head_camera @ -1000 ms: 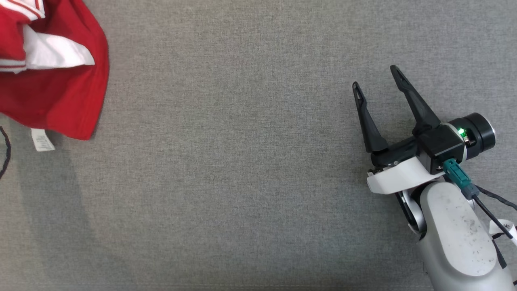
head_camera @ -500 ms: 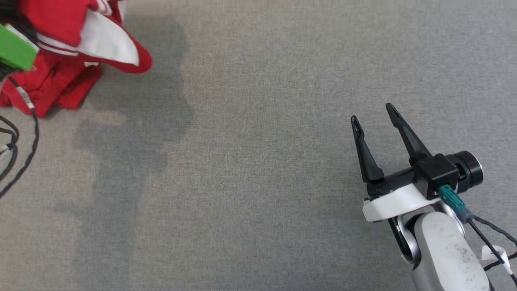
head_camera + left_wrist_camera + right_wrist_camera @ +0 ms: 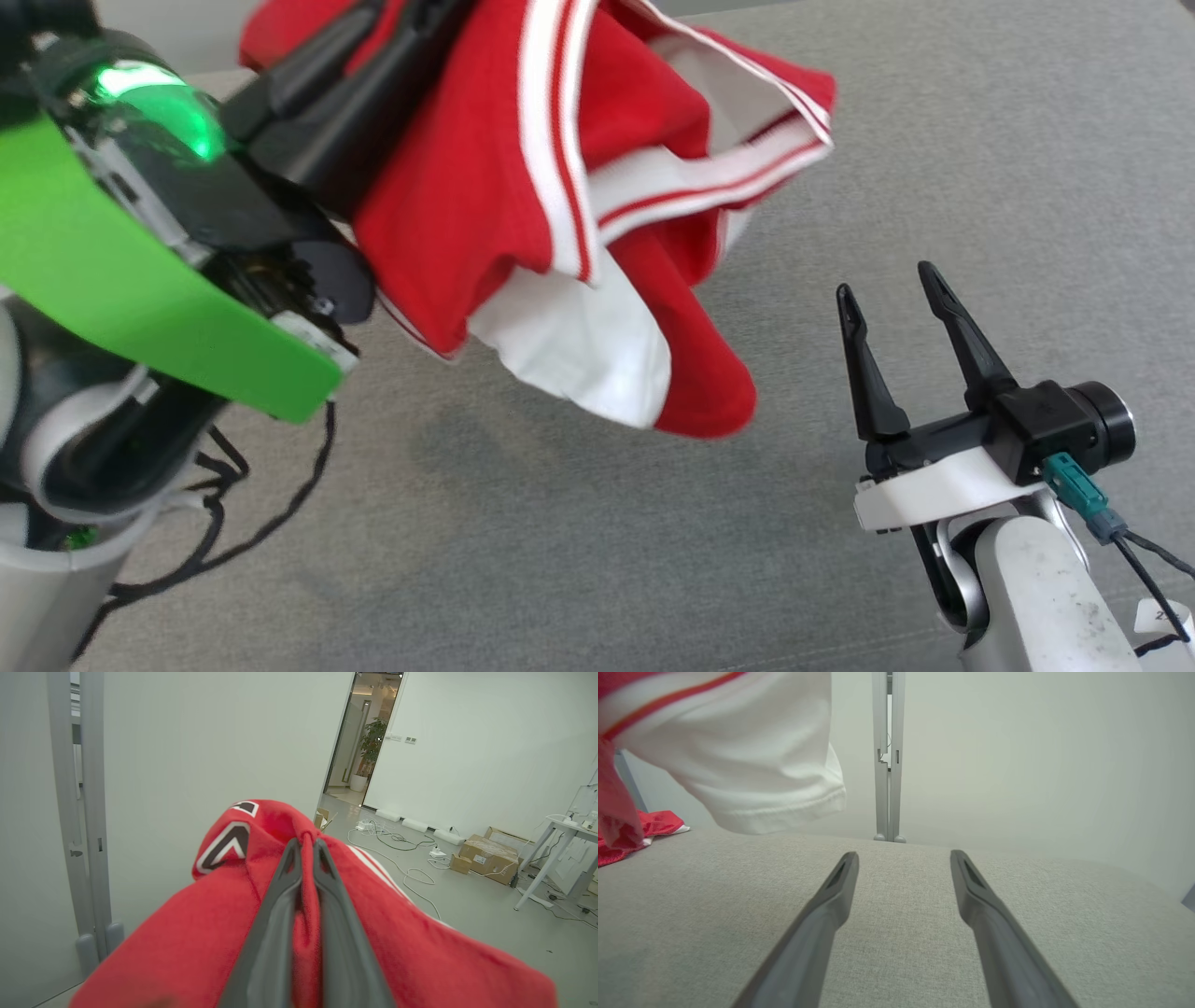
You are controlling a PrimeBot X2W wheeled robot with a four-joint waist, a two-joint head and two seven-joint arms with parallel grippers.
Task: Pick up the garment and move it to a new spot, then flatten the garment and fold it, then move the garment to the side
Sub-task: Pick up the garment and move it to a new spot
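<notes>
holding the garment [image 3: 523,187] up off the grey desk [image 3: 560,560] in the left gripper [image 3: 306,843], with its fingers [image 3: 275,914] pressed together on a raised ridge of red cloth, the rest spilling down both sides of them. bunched, not flat. in the head view, slung on a slant from the upper left, at the left gripper, down toward the lower right, with the long axis along that diagonal and the lowest tip red, hanging clear of the desk near the right gripper [image 3: 885,280] but apart from it. mostly red, with white panels and white bands carrying thin red lines, running across that slant. in the left wrist view, showing a black chevron patch [image 3: 224,845] edged in white on the hump of cloth just left of the fingertips, with a smaller black-and-white mark above it; cannot read any writing on either. keeping the right gripper low over the desk, fingers spread wide with nothing between them, pointing up the head view.
</notes>
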